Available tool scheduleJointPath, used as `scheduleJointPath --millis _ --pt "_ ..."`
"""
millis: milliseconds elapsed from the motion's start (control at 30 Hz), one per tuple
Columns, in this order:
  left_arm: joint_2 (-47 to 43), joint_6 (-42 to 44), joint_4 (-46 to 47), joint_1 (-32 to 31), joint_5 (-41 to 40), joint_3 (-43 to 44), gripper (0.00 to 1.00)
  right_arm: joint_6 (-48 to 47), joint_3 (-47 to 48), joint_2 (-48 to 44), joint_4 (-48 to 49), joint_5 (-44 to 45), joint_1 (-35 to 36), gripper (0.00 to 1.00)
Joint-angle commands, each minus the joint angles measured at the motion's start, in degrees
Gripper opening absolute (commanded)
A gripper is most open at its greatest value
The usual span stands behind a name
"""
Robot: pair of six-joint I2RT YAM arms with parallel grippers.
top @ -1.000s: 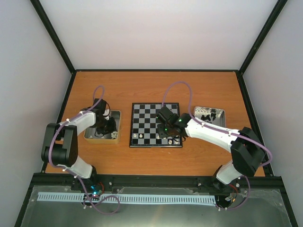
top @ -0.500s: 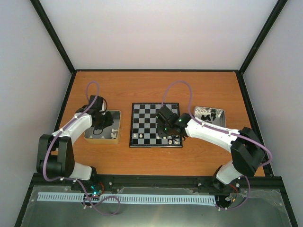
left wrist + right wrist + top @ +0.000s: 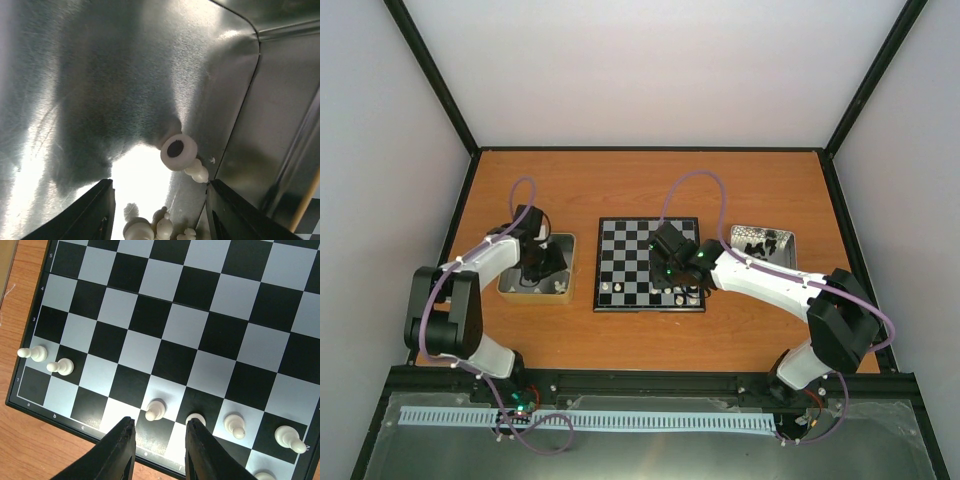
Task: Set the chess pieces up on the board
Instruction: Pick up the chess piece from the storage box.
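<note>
Left end effector (image 3: 159, 185) is down inside the left tin (image 3: 125, 75), fingers apart, nothing between them. Just ahead, one cream piece (image 3: 178, 151) lies tipped over, its base hole facing my camera, close to the tin's side wall. A few more cream pieces (image 3: 150, 229) bunch nearer the wrist.

On my right, the right end effector (image 3: 160, 426) hovers over the near edge of the board (image 3: 165, 325), fingers parted, gripping nothing. Cream pawns (image 3: 234, 424) stand upright along the near squares, and two more pawns (image 3: 61, 367) stand by the near-left corner.

Overhead, black pieces (image 3: 760, 238) sit in the right tin (image 3: 792, 250). The board lies mid-surface (image 3: 620, 190), between the tins.
</note>
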Motion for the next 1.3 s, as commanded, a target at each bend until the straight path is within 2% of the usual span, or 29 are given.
scheduleJointPath --millis 0,200,267,400,600,700,833,1033,1267 --pt "1.4 -0.7 1.6 0.0 2.2 1.8 0.5 0.3 -0.7 -0.1 1.2 0.2 -0.5 0.3" --pt "2.3 -4.4 4.9 0.0 3.1 2.7 0.5 0.1 -0.8 -0.1 1.3 0.5 -0.5 0.3" --pt "3.1 -4.7 5.8 0.0 4.7 2.7 0.48 0.1 -0.9 -0.1 1.3 0.6 -0.5 0.3" --pt "5.6 -4.6 7.6 -0.1 8.3 2.0 0.35 0.0 -1.2 -0.1 1.5 0.8 -0.5 0.29" --pt "7.3 -4.4 9.3 -0.1 9.8 0.6 0.34 0.0 -1.3 0.1 1.6 0.7 -0.5 0.29" --pt "7.9 -4.6 9.1 -0.1 7.8 0.6 0.31 -0.1 -1.3 0.1 1.5 0.6 -0.5 0.28" --pt "7.6 -4.5 7.4 -0.1 3.4 0.3 0.21 0.1 -1.2 -0.1 1.3 0.7 -0.5 0.28" --pt "6.6 -4.5 7.6 -0.1 1.8 -0.3 0.1 0.3 -1.0 -0.1 1.5 0.6 -0.5 0.27" --pt "1.0 -6.3 8.2 -0.1 -1.4 -1.7 0.09 0.4 -0.6 -0.7 2.0 0.5 -0.5 0.26"
